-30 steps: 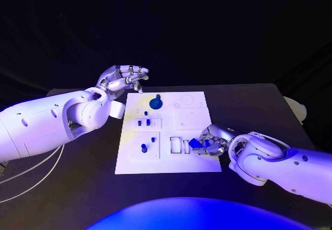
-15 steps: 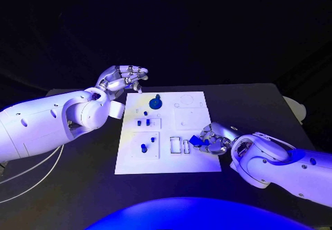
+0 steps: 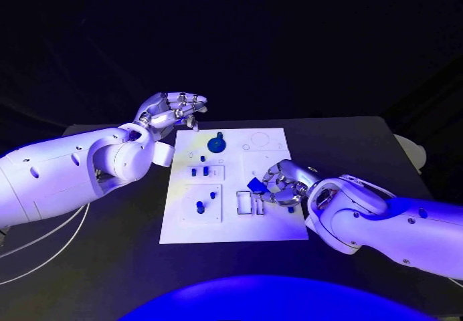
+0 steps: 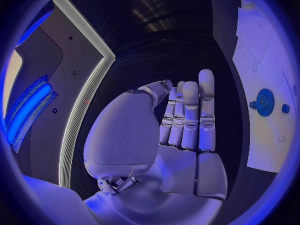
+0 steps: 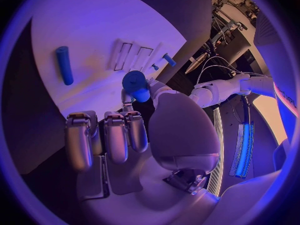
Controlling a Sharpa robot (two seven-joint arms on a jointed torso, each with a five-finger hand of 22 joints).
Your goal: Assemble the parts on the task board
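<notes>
White rectangular task board (image 3: 183,227) lies in the middle of the black table (image 3: 357,150). The right hand (image 3: 280,184) hovers over the board's right half, beside the two narrow upright slots (image 3: 251,202), and pinches a small blue cylindrical part (image 3: 255,185) between thumb and a finger; its remaining fingers are curled loosely beside it. In the right wrist view the same part (image 5: 135,85) sits at the fingertips (image 5: 127,116), above the slotted area of the board, while a blue rod-shaped part (image 5: 63,64) lies flat on the board well apart from the hand.

The left hand (image 3: 172,109) is raised beyond the board's far left corner, holding nothing, with its fingers (image 4: 190,115) straight and side by side and the thumb apart from them.

A blue round gear-like part (image 3: 218,143) sits at the far left of the board. Two small blue pegs (image 3: 199,171) stand in a square recess nearer, and two more blue pegs stand in the square recess nearest the robot on the left.
</notes>
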